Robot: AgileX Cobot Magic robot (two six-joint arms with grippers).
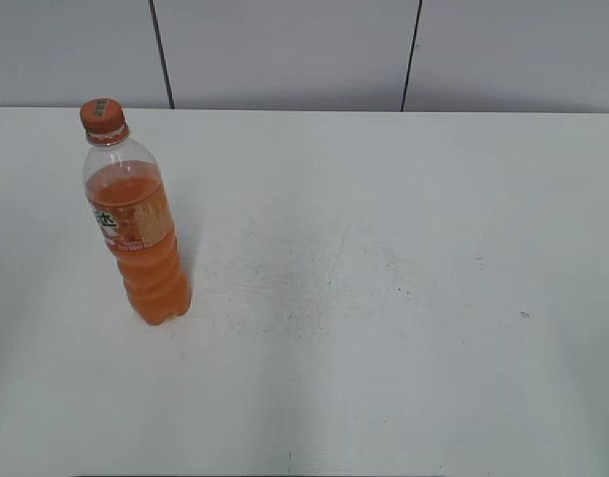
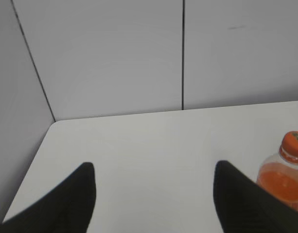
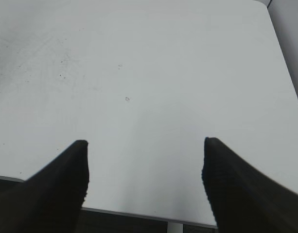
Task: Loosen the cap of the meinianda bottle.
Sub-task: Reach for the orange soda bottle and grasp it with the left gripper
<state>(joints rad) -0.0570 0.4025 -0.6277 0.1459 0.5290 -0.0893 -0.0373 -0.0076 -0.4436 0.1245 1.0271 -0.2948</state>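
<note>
The meinianda bottle [image 1: 140, 234] stands upright on the left of the white table [image 1: 383, 298], full of orange drink, with its orange cap [image 1: 102, 116] on top. Neither arm shows in the exterior view. In the left wrist view the bottle's top [image 2: 285, 177] and cap [image 2: 293, 144] show at the right edge, to the right of my open, empty left gripper [image 2: 155, 167]. My right gripper [image 3: 145, 143] is open and empty over the table's near edge; no bottle shows there.
A grey panelled wall [image 1: 284, 50] stands behind the table. The table's near edge [image 3: 139, 213] shows under the right gripper. The tabletop carries faint scuff marks [image 1: 284, 278] in its middle.
</note>
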